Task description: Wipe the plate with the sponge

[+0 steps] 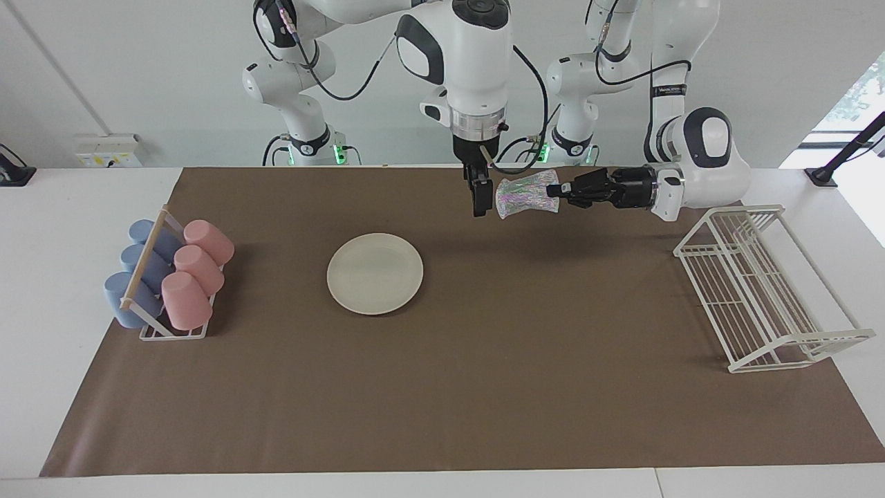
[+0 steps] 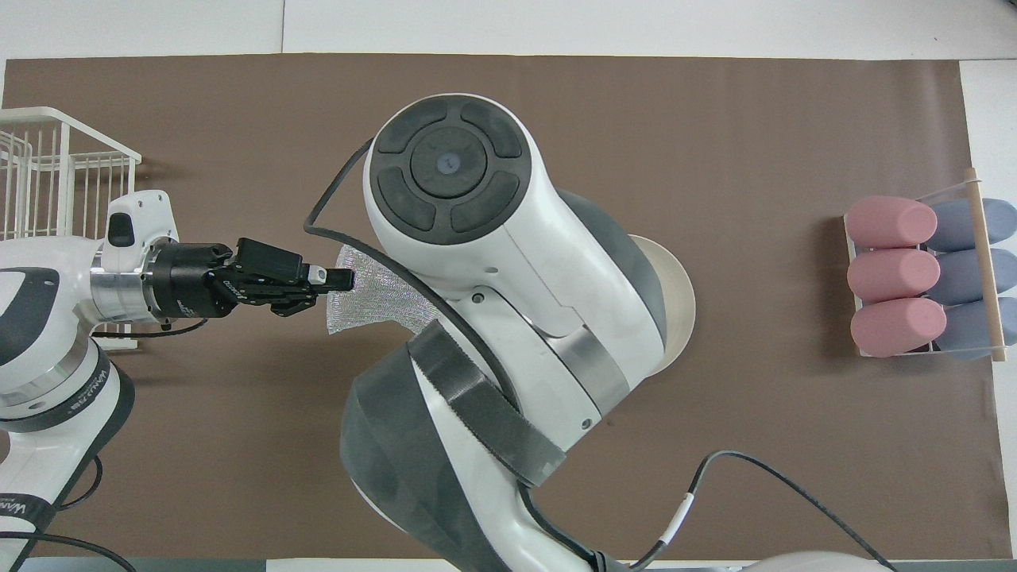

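Note:
The silvery mesh sponge (image 1: pixel 527 195) (image 2: pixel 373 298) hangs in the air over the brown mat. My left gripper (image 1: pixel 553 190) (image 2: pixel 342 278) reaches in level and is shut on one end of it. My right gripper (image 1: pixel 480 204) points straight down right beside the sponge's free end; whether it touches the sponge I cannot tell. From overhead the right arm's own body hides that gripper. The cream-white plate (image 1: pixel 375 273) lies flat on the mat, toward the right arm's end and farther from the robots than the sponge. Overhead, only the plate's edge (image 2: pixel 675 306) shows.
A wire holder with pink and blue cups (image 1: pixel 169 273) (image 2: pixel 922 278) stands at the right arm's end of the table. A white wire rack (image 1: pixel 760 283) (image 2: pixel 56 167) stands at the left arm's end. The brown mat (image 1: pixel 484 387) covers the table's middle.

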Robot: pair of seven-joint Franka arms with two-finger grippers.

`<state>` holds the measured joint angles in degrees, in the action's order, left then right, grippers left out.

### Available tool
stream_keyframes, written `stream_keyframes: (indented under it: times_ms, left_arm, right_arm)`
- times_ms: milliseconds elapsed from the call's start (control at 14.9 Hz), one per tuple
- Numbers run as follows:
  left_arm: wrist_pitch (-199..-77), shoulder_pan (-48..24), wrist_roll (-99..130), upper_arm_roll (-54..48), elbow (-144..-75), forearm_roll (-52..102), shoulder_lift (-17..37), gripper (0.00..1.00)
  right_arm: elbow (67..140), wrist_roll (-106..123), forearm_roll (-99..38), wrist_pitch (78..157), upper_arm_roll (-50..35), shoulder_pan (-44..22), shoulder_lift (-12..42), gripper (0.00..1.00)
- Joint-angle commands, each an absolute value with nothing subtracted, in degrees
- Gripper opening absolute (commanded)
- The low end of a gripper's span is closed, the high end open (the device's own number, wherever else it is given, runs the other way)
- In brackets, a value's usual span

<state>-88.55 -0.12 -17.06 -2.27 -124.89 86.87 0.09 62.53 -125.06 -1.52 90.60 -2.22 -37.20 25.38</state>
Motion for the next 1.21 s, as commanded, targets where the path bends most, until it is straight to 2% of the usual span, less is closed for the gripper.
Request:
stream_keyframes:
  times_ms: [0,404,807,1009,1076,1143]
  left_arm:
    - [-90.5,-1.7,-18.3,-1.8,-126.6,89.0,-1.1,0.00]
    - [-90.4,-1.7,-18.3,-1.7,-126.6,89.2,-1.1,0.00]
    - [-90.3,-1.7,-18.3,-1.7,-126.7,89.0,-1.1,0.00]
    - [-90.2,-1.7,-18.3,-1.6,-126.7,88.9,-1.1,0.00]
    - [-90.0,-1.7,-18.3,-1.6,-126.7,88.9,-1.1,0.00]
    - [-90.0,-1.7,-18.3,-1.6,-126.7,88.9,-1.1,0.00]
  right_arm:
    - [66.0,-128.5,-3.5,94.1,-2.5,-37.4,23.4,0.99]
    - [72.8,-129.5,-5.8,101.7,-2.7,-38.0,20.7,0.99]
    - [76.0,-130.2,-5.8,104.0,-2.7,-40.4,19.1,0.97]
    - [76.0,-130.1,-5.7,104.1,-2.7,-40.4,19.2,0.87]
    - [75.9,-129.9,-5.5,104.1,-2.7,-40.4,19.2,0.78]
    - [76.0,-129.6,-5.5,104.3,-2.7,-40.4,19.1,0.63]
